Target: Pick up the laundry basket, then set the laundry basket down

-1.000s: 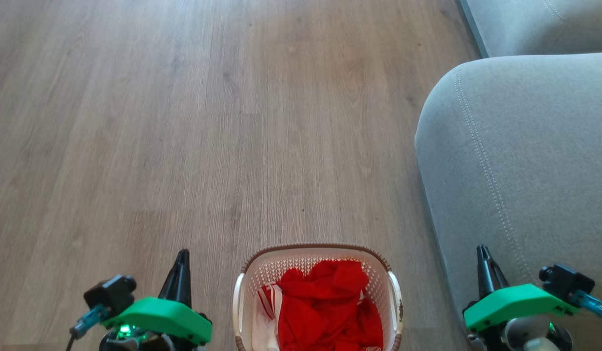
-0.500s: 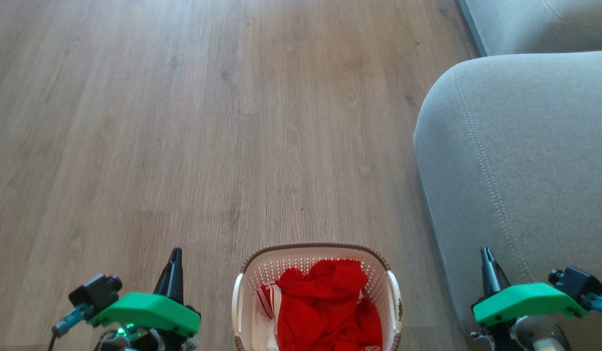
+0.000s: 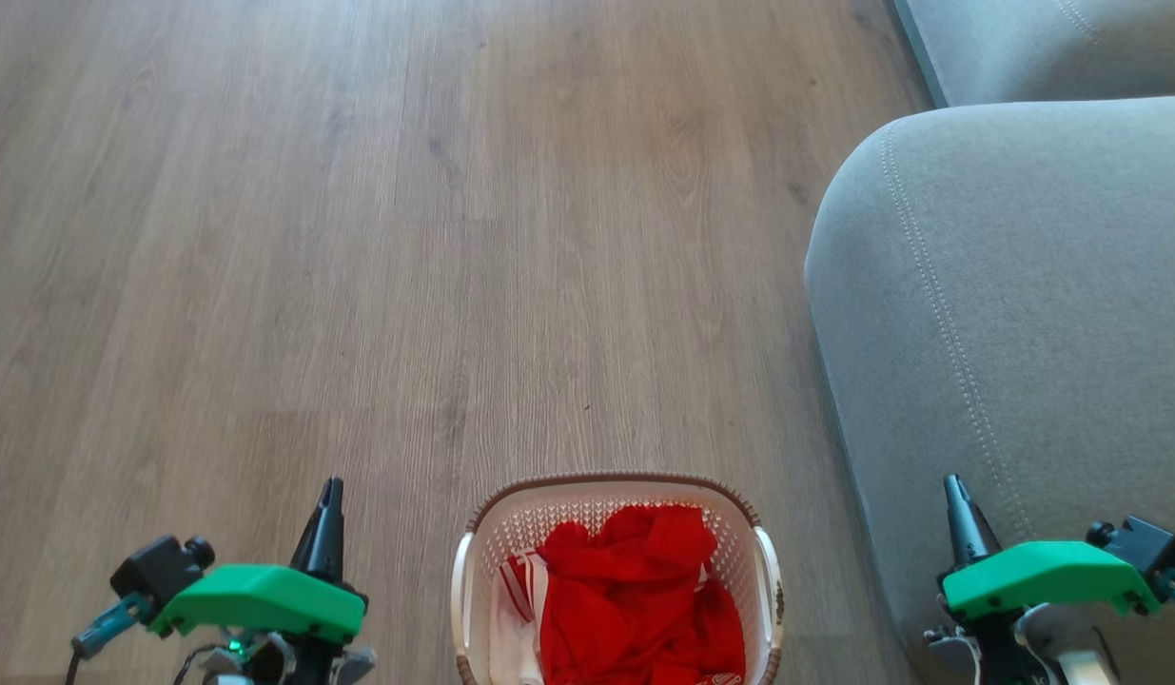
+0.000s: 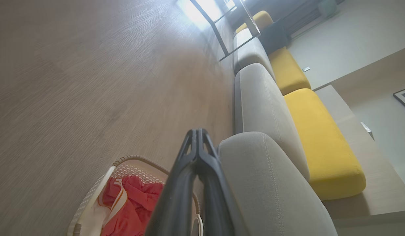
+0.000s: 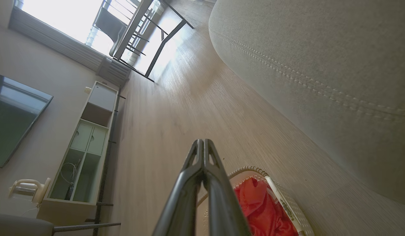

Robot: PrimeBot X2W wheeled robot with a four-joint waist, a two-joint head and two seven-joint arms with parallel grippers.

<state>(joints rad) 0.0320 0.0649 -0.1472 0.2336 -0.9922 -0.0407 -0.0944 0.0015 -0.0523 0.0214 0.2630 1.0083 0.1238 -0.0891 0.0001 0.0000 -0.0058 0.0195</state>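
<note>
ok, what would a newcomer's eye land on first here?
The bright red crumpled cloth grabs the eye first, heaped in the small white perforated plastic laundry basket with a brown braided rim, bottom centre of the head view on the pale wood-plank floor. Next come the big grey fabric sofa arm at right and the green-capped left gripper and right gripper flanking the basket, both shut and apart from it.

Head view looks steeply down; wrist views sit low, aimed along their fingers (image 4: 176,196) — all share laundry basket (image 3: 511,528) and sofa (image 3: 1006,285).
</note>
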